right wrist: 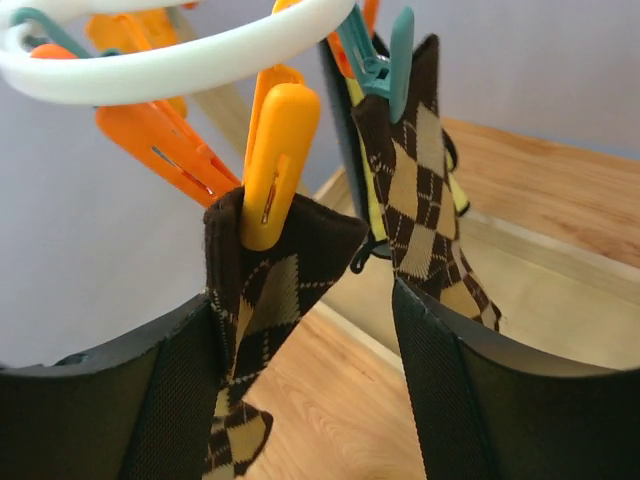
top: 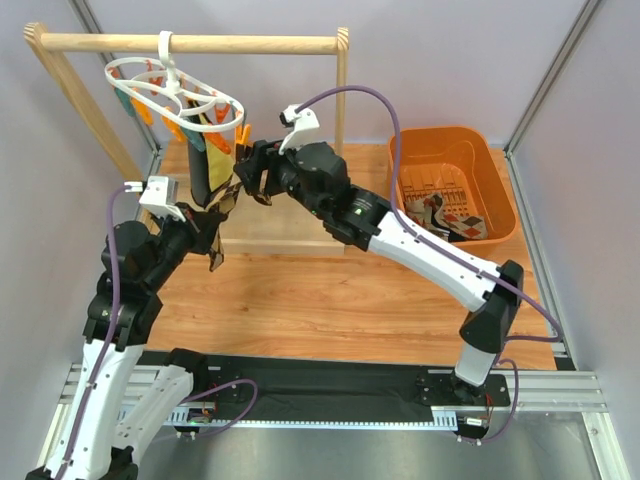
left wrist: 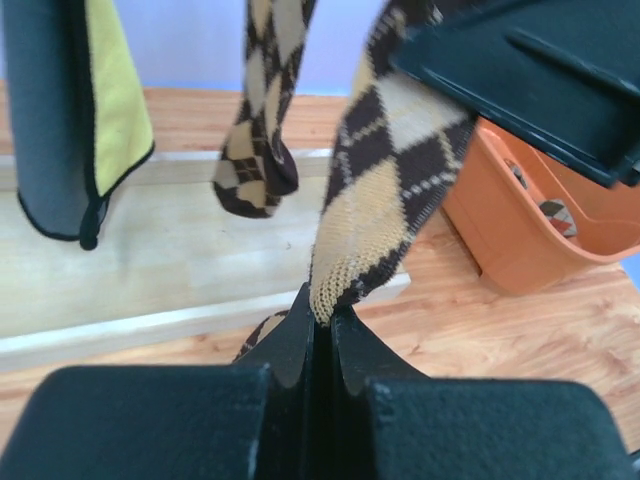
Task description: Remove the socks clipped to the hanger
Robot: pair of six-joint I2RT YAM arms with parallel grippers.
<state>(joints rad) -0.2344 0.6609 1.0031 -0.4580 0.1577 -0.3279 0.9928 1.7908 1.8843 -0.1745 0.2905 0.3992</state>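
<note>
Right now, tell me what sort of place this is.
Probably a robot test bench staged as a laundry corner: two robot arms bolted to a metal frame at a wooden table, grey panel walls, and a white hanger of clipped socks on a wooden rail.

One white plastic openwork ring hanger (top: 178, 90) is counted, hung on one wooden rail frame (top: 200, 43). Two limp argyle socks of brown, tan and black diamonds (right wrist: 425, 190) are seen clipped to it, with one dark sock with a yellow side (left wrist: 60, 110) beside them. In the right wrist view, at least three orange plastic clips (right wrist: 275, 150) and two teal plastic clips (right wrist: 390, 55) are made out. One orange plastic tub (top: 440, 131) is counted on the wooden surface (top: 330, 300); the number of socks inside it cannot be told. Two black two-finger tools are counted: the left tool (left wrist: 320, 315) and the right tool (right wrist: 305, 295).
</note>
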